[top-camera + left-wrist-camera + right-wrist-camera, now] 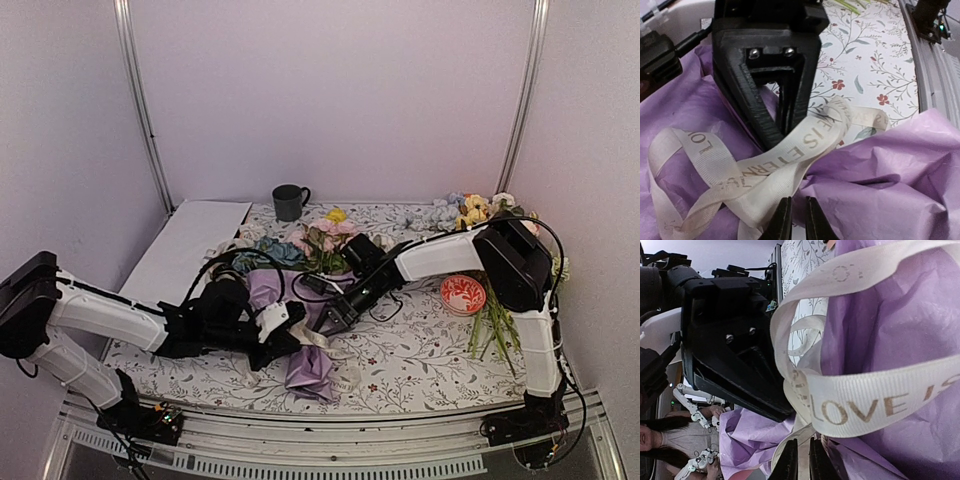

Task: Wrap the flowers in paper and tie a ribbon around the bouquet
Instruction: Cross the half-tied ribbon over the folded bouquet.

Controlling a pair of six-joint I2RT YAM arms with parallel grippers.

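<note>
One ribbon (805, 145) pinched by left hand (795, 220) and right hand (800, 460), one bouquet (308, 372)

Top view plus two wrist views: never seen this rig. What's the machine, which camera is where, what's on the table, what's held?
Two robot arms, bolted at the table's near edge. The top view looks down from behind them: left arm on the left, right arm on the right. Each wrist view comes from a camera on that arm's wrist, so its own fingertips show at the bottom edge and the other arm's black gripper opposite. On the floral-clothed table lies the bouquet: lilac paper around pink, blue and yellow flowers. Also there: a dark mug, a flat white sheet, a red patterned dish and loose flowers at the right. The left gripper and the right gripper both look pinched shut on the cream ribbon, which loops over the paper.
</note>
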